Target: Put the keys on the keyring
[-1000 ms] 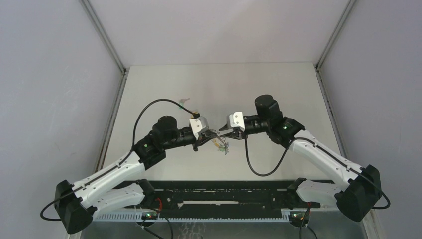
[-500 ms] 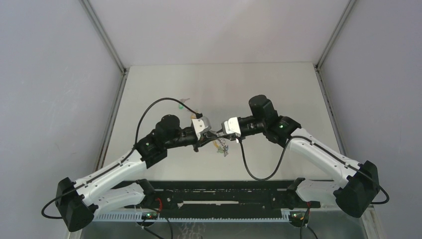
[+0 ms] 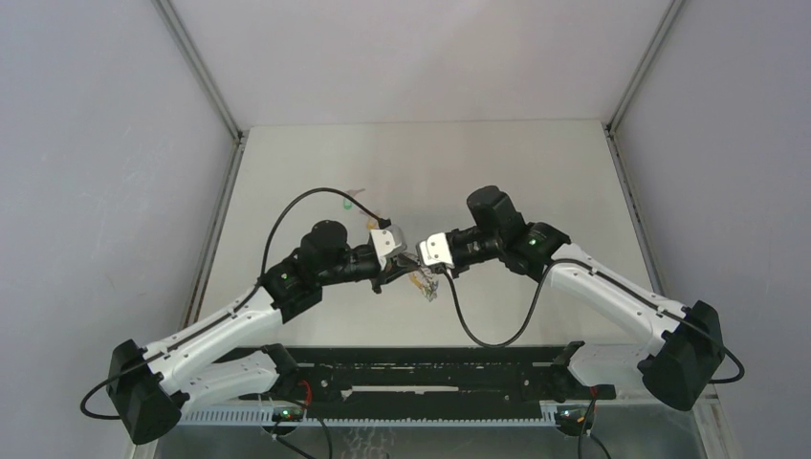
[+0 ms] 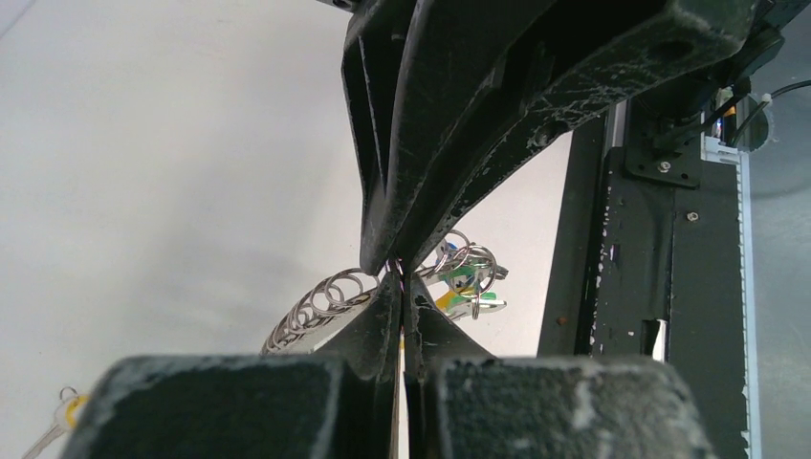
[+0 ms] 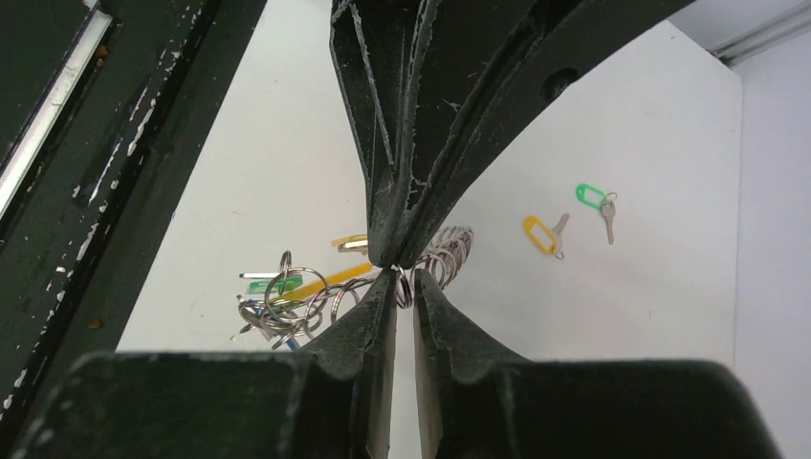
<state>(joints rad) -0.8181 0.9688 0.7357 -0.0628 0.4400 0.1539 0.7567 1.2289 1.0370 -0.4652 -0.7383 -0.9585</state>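
Right wrist, coiled metal keyring (image 5: 453,251), oval-tagged keys (image 5: 540,234)

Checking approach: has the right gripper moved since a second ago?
Yes: right gripper moved down a little and turned, with hardly any sideways shift.

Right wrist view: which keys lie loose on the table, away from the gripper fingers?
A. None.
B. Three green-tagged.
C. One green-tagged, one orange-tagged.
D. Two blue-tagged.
C: the green-tagged key and the orange-tagged key lie side by side on the table, off to the right in that view.
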